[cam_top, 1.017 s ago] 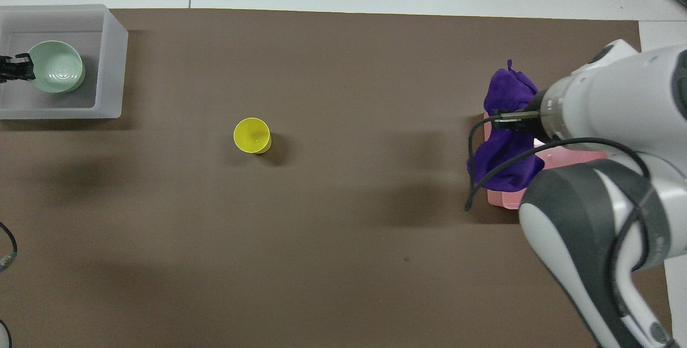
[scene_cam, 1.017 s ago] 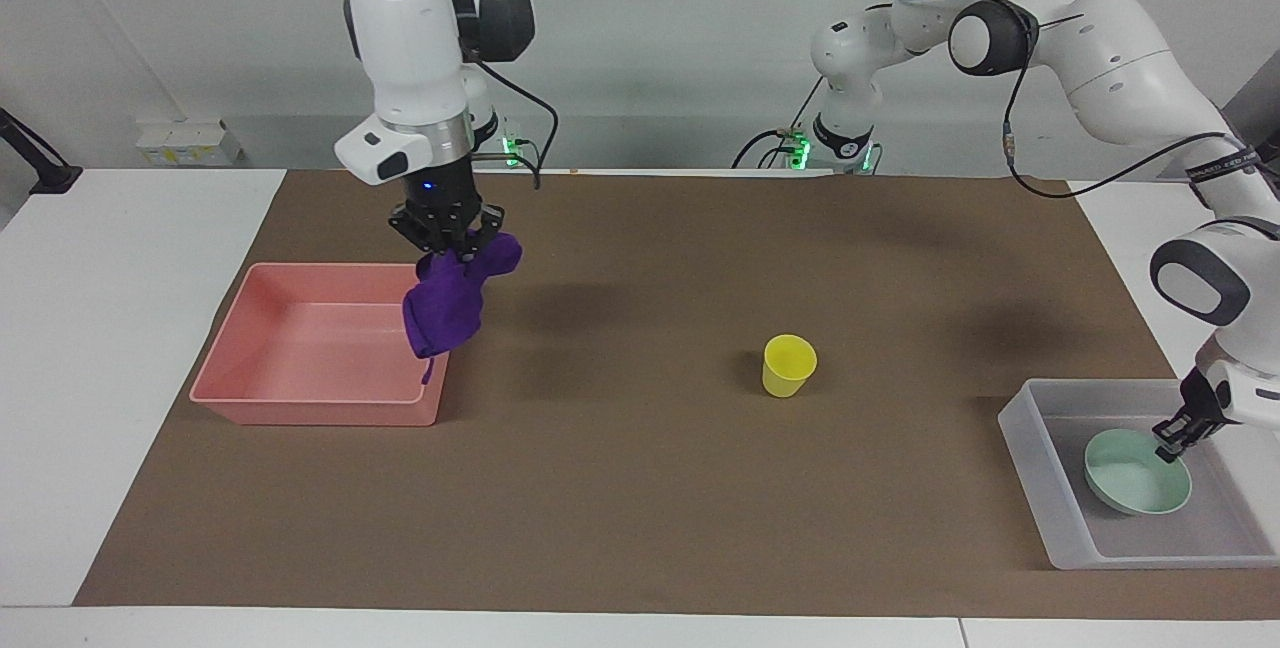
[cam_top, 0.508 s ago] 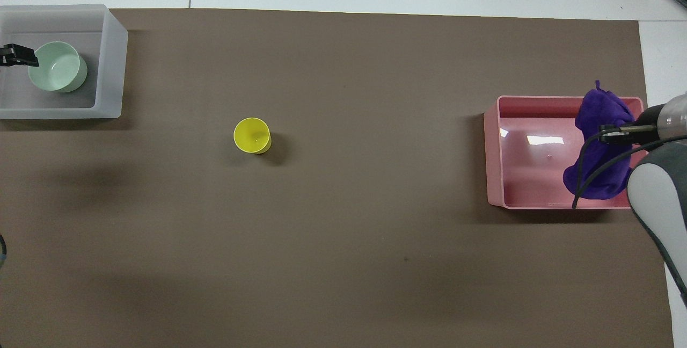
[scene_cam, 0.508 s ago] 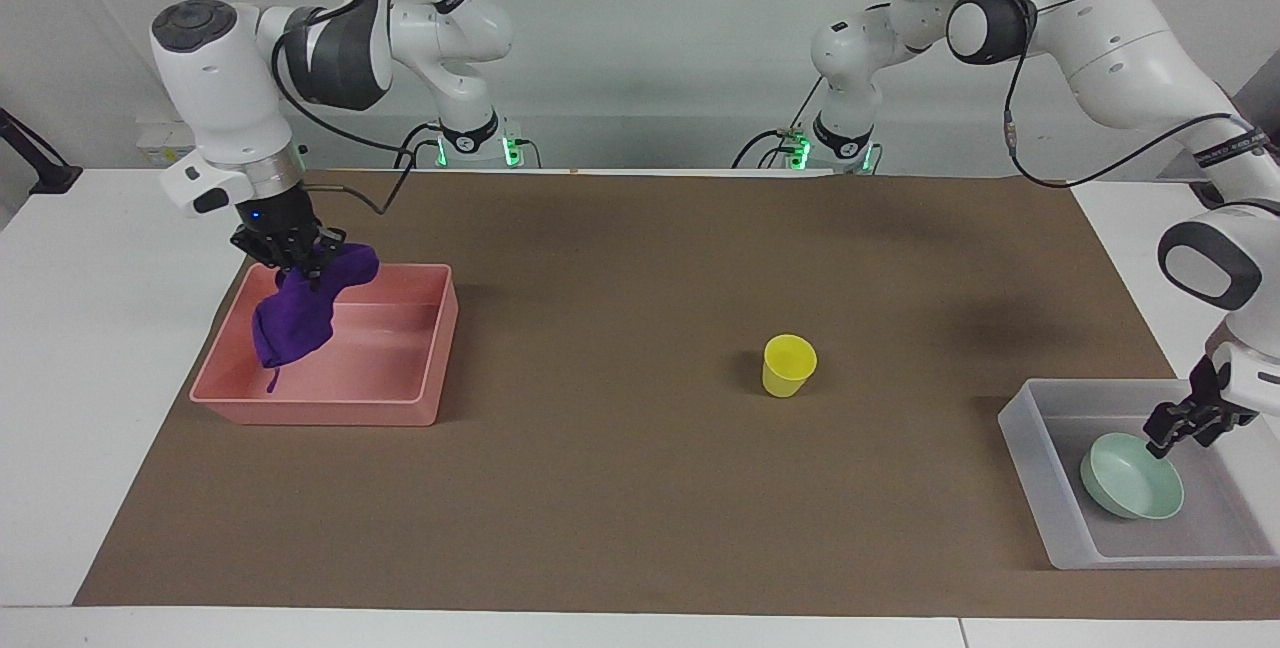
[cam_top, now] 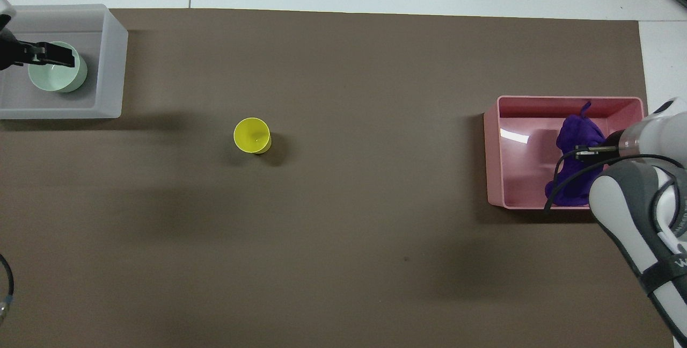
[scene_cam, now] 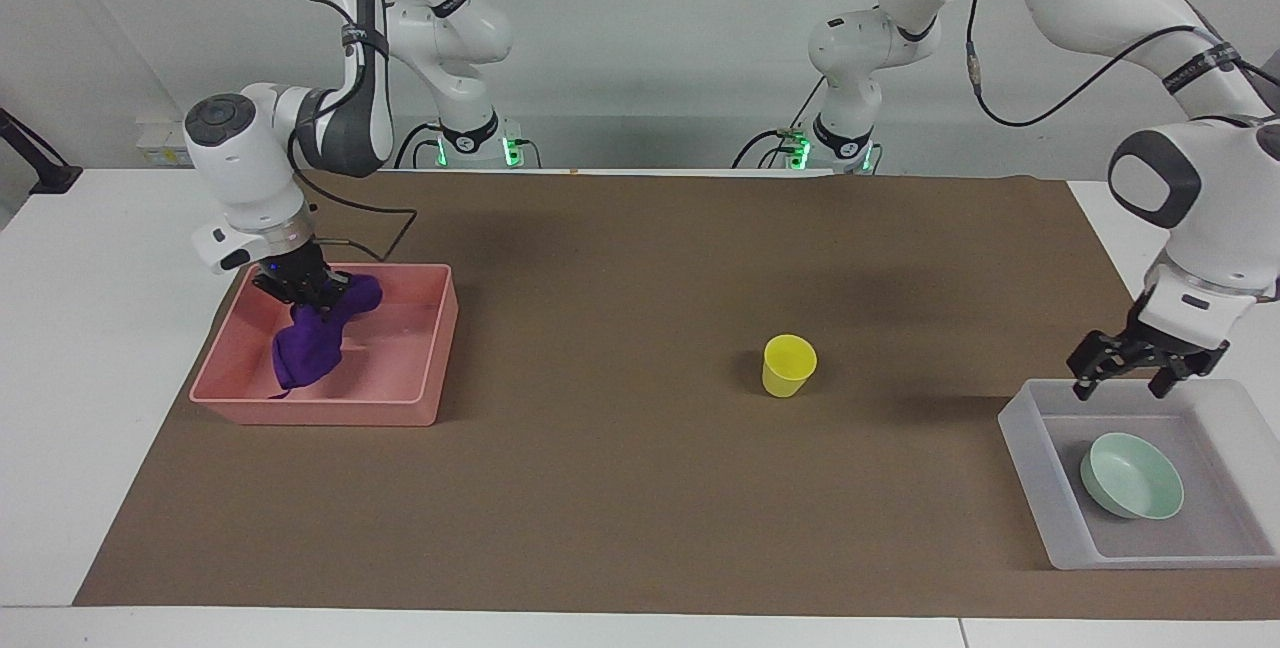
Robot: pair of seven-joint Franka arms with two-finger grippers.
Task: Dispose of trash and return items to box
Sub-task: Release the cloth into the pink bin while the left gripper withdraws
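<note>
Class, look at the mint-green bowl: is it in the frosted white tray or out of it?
In. The mint-green bowl lies on the floor of the frosted white tray, inside its low walls; nothing grips it.

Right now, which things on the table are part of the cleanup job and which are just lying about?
Part of the job:
purple rag, held by right gripper in pink tray
yellow cup
mint-green bowl in frosted box
left gripper, open over box

Lying about:
brown mat
</note>
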